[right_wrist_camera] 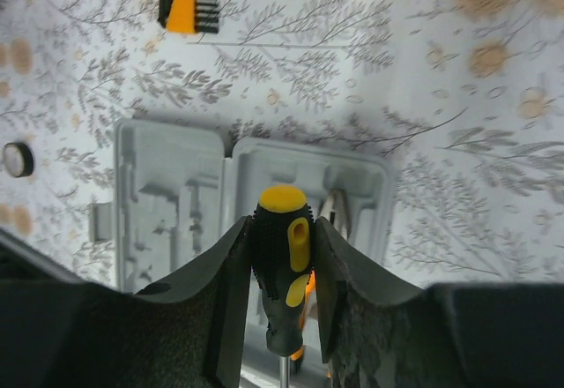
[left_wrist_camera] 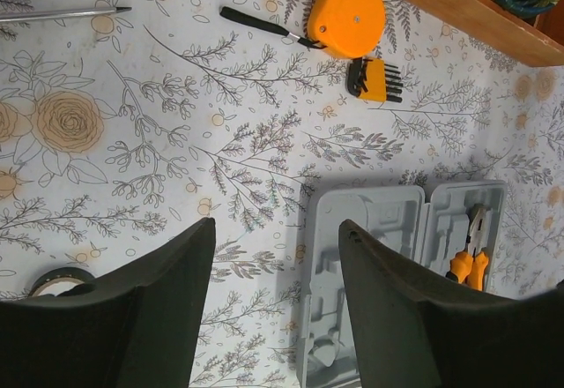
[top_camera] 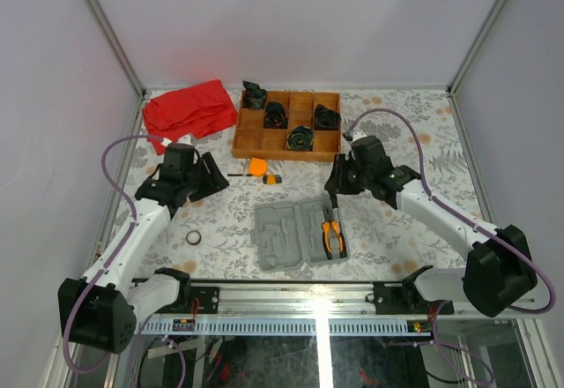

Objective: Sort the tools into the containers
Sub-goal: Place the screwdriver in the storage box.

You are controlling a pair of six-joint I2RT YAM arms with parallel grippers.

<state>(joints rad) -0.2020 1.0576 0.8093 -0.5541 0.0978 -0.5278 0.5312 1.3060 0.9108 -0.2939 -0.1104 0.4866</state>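
The grey tool case (top_camera: 280,234) lies open and flat near the front of the table, with orange-handled pliers (top_camera: 332,236) in its right half. My right gripper (right_wrist_camera: 283,227) is shut on a black-and-yellow screwdriver (right_wrist_camera: 284,260), handle up, above the case (right_wrist_camera: 167,203). Left of the case, above the table, my left gripper (left_wrist_camera: 275,240) hangs open with nothing between its fingers. The orange tape measure (left_wrist_camera: 345,11) and the small yellow-grey piece (left_wrist_camera: 374,79) lie beside the wooden tray. A thin black ring (top_camera: 194,239) sits left of the case. A thin metal shaft (left_wrist_camera: 66,14) lies at the far left.
A brown wooden compartment tray (top_camera: 249,132) holding black coiled bundles stands at the back. A red cloth (top_camera: 188,110) lies at the back left. Pale walls close in the table on three sides.
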